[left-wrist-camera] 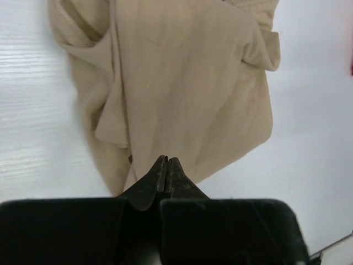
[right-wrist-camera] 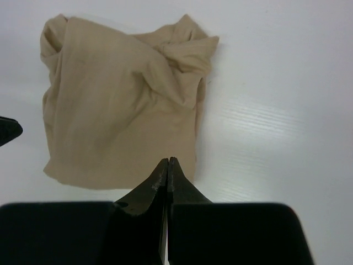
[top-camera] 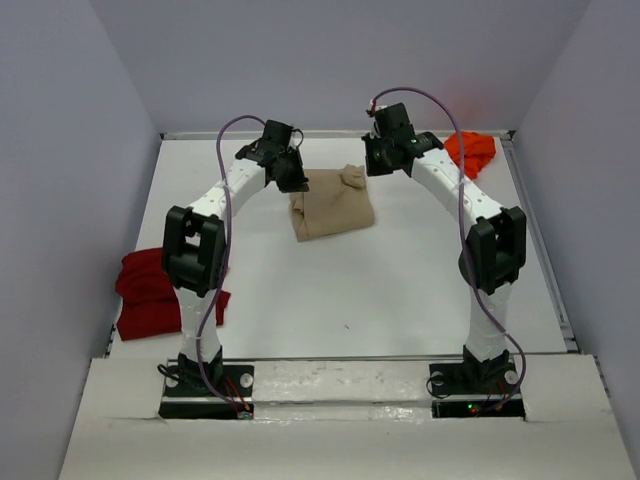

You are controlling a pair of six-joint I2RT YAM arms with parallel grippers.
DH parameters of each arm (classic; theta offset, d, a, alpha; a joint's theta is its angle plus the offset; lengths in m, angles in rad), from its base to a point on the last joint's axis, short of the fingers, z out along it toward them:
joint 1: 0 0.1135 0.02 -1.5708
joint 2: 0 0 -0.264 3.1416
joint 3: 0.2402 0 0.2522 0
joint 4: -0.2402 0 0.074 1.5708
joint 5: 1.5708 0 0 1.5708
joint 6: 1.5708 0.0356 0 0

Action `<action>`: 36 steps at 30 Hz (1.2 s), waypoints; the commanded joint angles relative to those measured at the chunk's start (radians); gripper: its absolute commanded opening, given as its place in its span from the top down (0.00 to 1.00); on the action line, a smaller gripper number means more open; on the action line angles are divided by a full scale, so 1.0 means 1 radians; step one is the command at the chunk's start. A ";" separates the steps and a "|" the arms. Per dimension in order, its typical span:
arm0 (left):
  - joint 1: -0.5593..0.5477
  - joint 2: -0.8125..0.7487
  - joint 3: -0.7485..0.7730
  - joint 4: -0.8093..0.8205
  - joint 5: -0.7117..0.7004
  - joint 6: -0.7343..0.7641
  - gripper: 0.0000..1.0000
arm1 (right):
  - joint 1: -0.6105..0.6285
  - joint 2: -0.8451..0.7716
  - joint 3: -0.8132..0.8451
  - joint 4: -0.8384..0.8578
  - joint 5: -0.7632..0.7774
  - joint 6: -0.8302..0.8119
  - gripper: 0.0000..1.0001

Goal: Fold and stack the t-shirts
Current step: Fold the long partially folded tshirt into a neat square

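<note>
From the top camera, my left arm hides part of the dark red shirt (top-camera: 145,290), which lies crumpled at the left edge of the table (top-camera: 350,290). The orange shirt (top-camera: 470,152) sits in the far right corner, partly behind my right arm. The tan shirt (top-camera: 333,205) lies in the far middle, folded into a rough square with a lump at its far right corner. The left claw (top-camera: 293,175) is by its left side and the right claw (top-camera: 378,158) by its right.

In the left wrist camera, the top of the tan shirt (left-wrist-camera: 187,94) is cut off. It looks soft and wrinkly, with loose folds on its left. The left claw (left-wrist-camera: 167,165) is squeezed tight with nothing in it, its tips at the shirt's near edge.

In the right wrist camera I see the whole tan shirt (right-wrist-camera: 121,121), bunched at its top right. A small dark tip (right-wrist-camera: 8,131) at the left edge is cut off, and I cannot tell what it is. The right claw (right-wrist-camera: 167,165) is pinched together, holding nothing
</note>
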 commanded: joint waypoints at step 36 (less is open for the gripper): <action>-0.105 0.231 -0.016 -0.020 0.148 -0.035 1.00 | 0.009 0.163 -0.161 0.076 -0.214 0.057 1.00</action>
